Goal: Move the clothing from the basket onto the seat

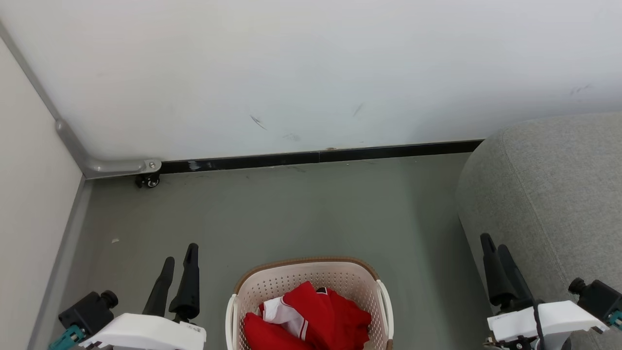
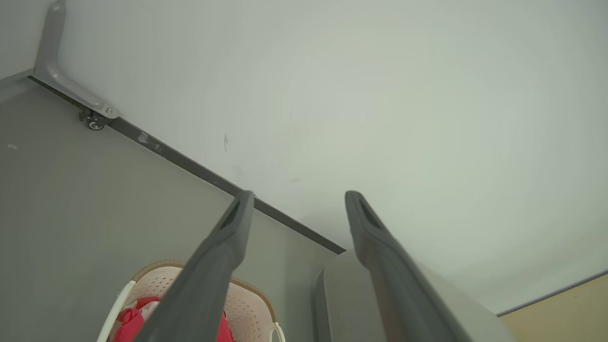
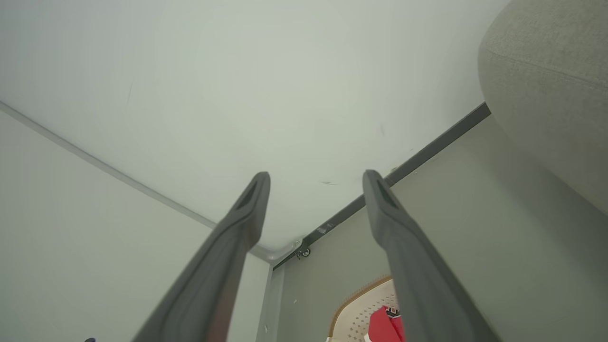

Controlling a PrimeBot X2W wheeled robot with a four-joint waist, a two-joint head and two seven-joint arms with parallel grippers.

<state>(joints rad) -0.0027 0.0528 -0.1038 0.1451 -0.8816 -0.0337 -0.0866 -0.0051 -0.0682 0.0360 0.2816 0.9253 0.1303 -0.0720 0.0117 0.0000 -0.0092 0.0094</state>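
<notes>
Status: transfer not begun. All clothing point(image 1: 316, 316) visible lies crumpled in the basket point(image 1: 272, 287), which stands on the floor point(image 1: 316, 209) directly ahead of the robot. The picture's lower edge cuts the basket off. The seat point(image 1: 549, 194) is to the robot's right, near the basket but apart from it, and nothing red lies on the part shown.

Left end effector point(image 1: 181, 253): fingers spread apart, empty, raised and pointing toward the wall point(image 1: 311, 73). Right end effector point(image 1: 492, 243): fingers likewise apart, empty, just beside the seat's rounded edge.

Governing relation: the clothing lies between the two end effectors, inboard of each and below and behind the fingertips. In both wrist views it shows low, beneath the fingers. Either arm would need to tip down and swing inward. The left appears somewhat nearer the basket, while the right is closer to the seat.

The heap shows no clear long axis. A white-trimmed fold lies uppermost toward the left.
</notes>
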